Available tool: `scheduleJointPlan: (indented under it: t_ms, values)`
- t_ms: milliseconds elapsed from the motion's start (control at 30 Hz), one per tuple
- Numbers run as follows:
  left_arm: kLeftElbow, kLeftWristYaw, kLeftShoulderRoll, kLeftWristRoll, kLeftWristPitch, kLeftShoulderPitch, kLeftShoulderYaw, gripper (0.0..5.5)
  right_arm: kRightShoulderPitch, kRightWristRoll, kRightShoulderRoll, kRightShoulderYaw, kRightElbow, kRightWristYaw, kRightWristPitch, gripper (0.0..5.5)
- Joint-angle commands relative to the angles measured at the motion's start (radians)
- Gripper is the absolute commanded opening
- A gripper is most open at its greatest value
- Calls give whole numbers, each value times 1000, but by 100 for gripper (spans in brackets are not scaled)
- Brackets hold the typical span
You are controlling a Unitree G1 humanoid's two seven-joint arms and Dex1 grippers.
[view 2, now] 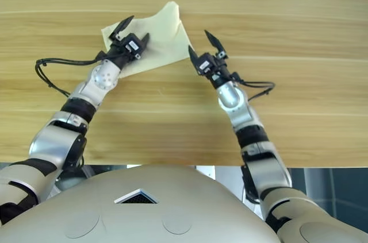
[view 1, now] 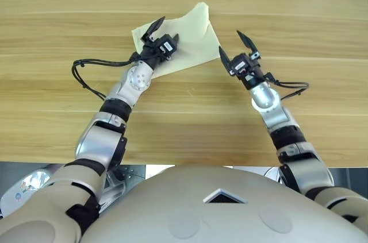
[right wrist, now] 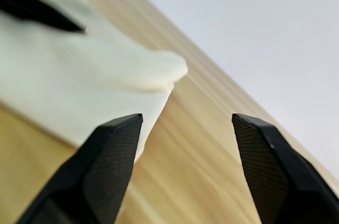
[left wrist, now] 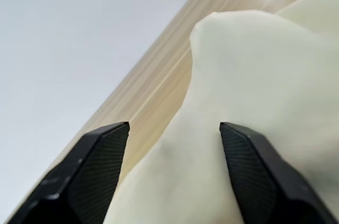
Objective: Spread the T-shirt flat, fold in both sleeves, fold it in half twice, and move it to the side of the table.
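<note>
Item: T-shirt (view 1: 192, 33); pale yellow, lying as a compact folded packet on the wooden table (view 1: 299, 2), in its far half and a little to the robot's left of centre; one far corner stands up in a soft peak, so it is not quite flat.

Item: left gripper (view 1: 168, 29); fingers spread, nothing pinched; it sits directly over the packet's left portion, with cloth between and beyond its fingers (left wrist: 98, 173) in the left wrist view.

Item: right gripper (view 1: 230, 40); fingers spread, holding nothing; it sits just beside the packet's right edge, over bare wood, and the cloth lies to its left.

Relation you need: the packet's longer side seems to run across the table, its right end angled slightly farther away; the two grippers bracket that axis, the left one above the cloth, the right one just off its end.

Judgement: the folding looks largely done; you likely have the move to the table's side remaining; the left arm is the nearer for a pinch; the raised corner may unfold if dragged.
</note>
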Motion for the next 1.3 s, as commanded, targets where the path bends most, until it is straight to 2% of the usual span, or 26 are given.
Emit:
scheduleJointPlan:
  t_ms: [33,133,267,400,500,700,800,1067,1300]
  values:
    - [-204,-68,-9,-52,43,193,-14,320,9,-21,-9,-2,-114,29,92,312]
    - [-409,-112,-12,-90,112,387,-26,320,21,-17,-15,-10,-199,48,137,312]
    - [-679,-204,42,-132,173,629,-53,320,53,-36,-28,-10,-287,61,172,312]
    - [-835,-276,111,-126,206,750,-67,320,110,-51,-47,-5,-421,84,201,312]
    - [-920,-262,126,-114,246,811,-34,320,178,-51,-85,-12,-525,128,223,312]
    - [-1045,-142,85,-84,267,854,60,320,390,-35,-163,2,-708,229,254,312]
    - [-1099,-118,72,-97,258,870,85,320,457,-19,-190,5,-719,264,249,312]
    - [-1149,-153,64,-137,234,883,68,320,377,-95,-148,55,-618,231,251,312]
    - [-1103,-189,74,-101,217,791,33,320,247,-173,-113,96,-455,167,233,312]
